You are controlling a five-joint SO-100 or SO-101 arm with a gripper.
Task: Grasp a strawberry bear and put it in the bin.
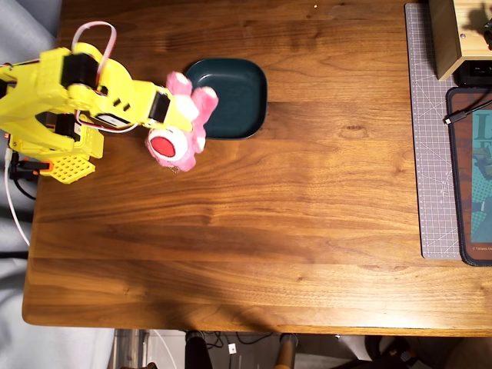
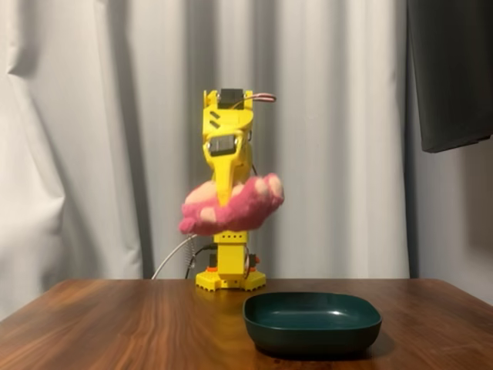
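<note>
The pink strawberry bear [image 1: 183, 123] [image 2: 231, 210] hangs high in the air, its red muzzle facing up in the overhead view. My yellow gripper [image 1: 178, 115] [image 2: 227, 202] is shut on its body. In the fixed view the bear floats well above the table, left of and above the bin. The dark teal bin [image 1: 231, 98] [image 2: 312, 321] stands empty on the wooden table; in the overhead view the bear overlaps the bin's left rim.
A grey cutting mat [image 1: 430, 131] with a dark pad [image 1: 470, 177] and a wooden box [image 1: 453, 34] lies along the right table edge in the overhead view. My arm's base [image 2: 229, 274] stands at the back, in front of white curtains.
</note>
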